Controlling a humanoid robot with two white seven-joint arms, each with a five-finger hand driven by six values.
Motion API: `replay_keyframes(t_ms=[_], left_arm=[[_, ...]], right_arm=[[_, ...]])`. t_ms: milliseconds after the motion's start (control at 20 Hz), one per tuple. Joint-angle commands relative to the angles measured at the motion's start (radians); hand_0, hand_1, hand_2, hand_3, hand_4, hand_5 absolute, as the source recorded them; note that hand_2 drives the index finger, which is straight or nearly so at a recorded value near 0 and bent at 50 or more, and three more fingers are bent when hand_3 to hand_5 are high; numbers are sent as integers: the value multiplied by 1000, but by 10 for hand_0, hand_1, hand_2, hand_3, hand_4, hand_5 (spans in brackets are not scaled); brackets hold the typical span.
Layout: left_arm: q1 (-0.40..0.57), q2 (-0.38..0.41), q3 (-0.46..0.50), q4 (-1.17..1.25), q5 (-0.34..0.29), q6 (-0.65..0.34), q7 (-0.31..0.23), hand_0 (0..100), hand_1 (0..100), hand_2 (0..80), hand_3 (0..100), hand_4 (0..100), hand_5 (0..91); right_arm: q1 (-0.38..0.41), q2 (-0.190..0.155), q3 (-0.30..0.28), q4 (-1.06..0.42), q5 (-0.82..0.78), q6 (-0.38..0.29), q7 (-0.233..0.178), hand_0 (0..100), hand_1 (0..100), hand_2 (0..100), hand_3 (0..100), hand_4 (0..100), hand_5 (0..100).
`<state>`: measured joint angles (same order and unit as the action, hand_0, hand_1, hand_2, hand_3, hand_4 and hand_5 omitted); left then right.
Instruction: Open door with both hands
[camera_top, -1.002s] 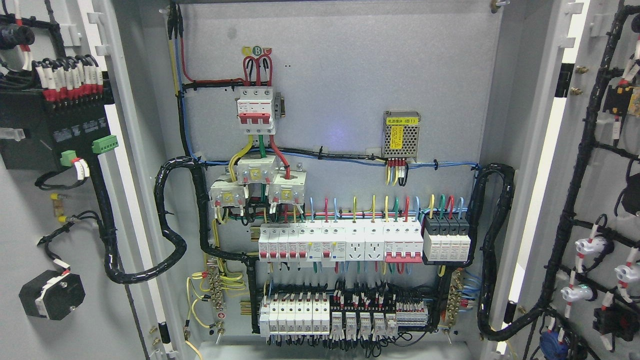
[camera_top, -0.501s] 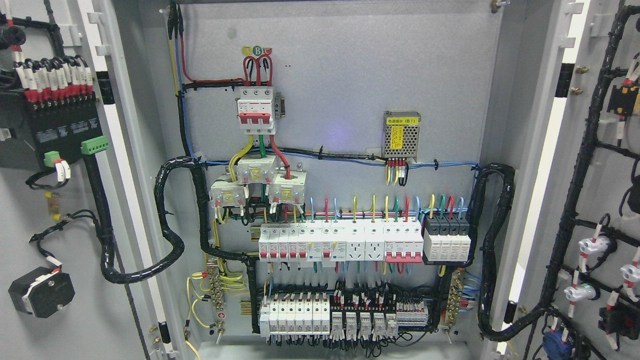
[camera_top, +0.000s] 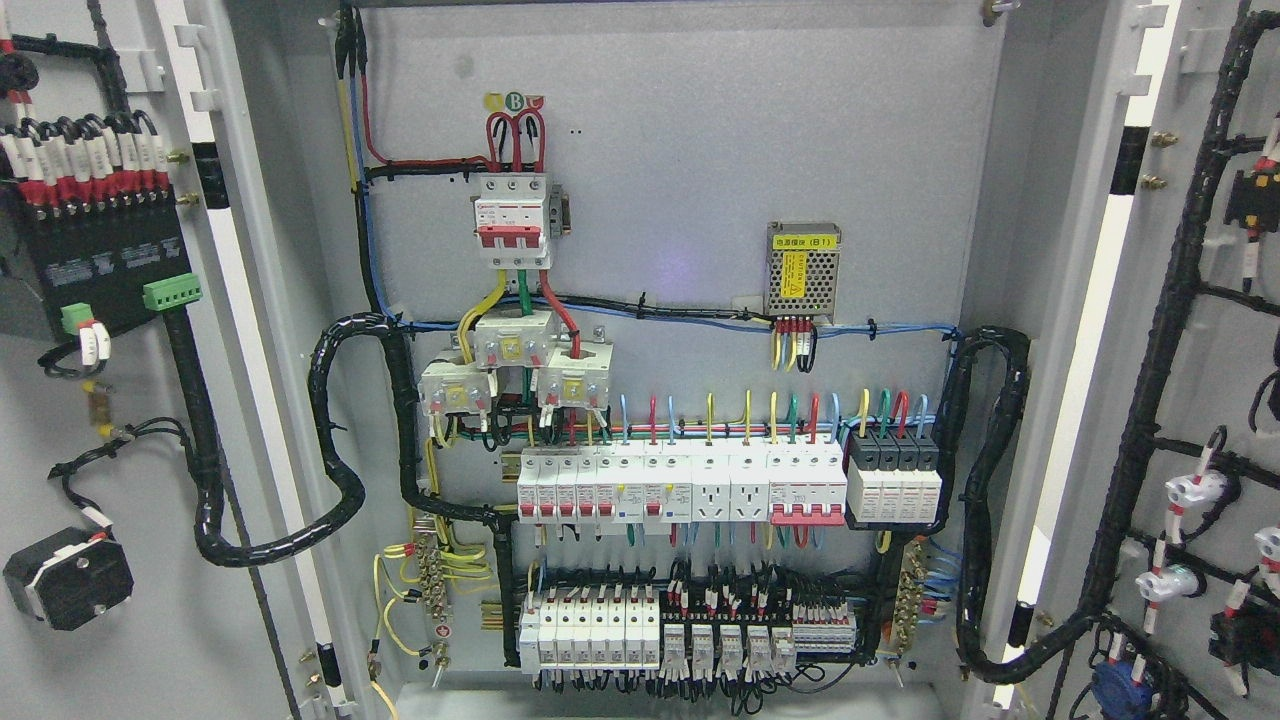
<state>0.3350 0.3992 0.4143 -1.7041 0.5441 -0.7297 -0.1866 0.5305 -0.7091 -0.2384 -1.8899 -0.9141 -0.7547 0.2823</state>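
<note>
Grey cabinet interior (camera_top: 680, 150) fills the head view, fully exposed. Left door (camera_top: 120, 620) and right door (camera_top: 1210, 110) both stand swung outward, inner faces toward the camera at the frame's two edges.

Change over the last second: the black module (camera_top: 90, 260) and round black part (camera_top: 68, 578) on the left door have slid further toward the left edge; the wired components on the right door (camera_top: 1190, 490) have slid toward the right edge. Reading: both doors are still widening, though only slightly.

Neither hand is in view, so I cannot tell whether either is open, closed or gripping a door edge.

Inside: red-handled breaker (camera_top: 512, 220) at top, breaker row (camera_top: 680, 485) mid-panel, lower terminal row (camera_top: 690, 630), small power supply (camera_top: 803, 270) to the right.

Judgement: opening is nearly or wholly complete.
</note>
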Motion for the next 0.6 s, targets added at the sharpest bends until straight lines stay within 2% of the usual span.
replay_keyframes(t_ms=[0,551], left_arm=[[-30,41,38,96,14,24,1,0,0,0,0,30,0],[-82,50,74,147,14,108,1,0,0,0,0,30,0]], right_arm=[[13,3,-33,18,-11,-2,0,106,0,0,0,0,0],[39,7,-56,26,-37,0,0,106,0,0,0,0,0]])
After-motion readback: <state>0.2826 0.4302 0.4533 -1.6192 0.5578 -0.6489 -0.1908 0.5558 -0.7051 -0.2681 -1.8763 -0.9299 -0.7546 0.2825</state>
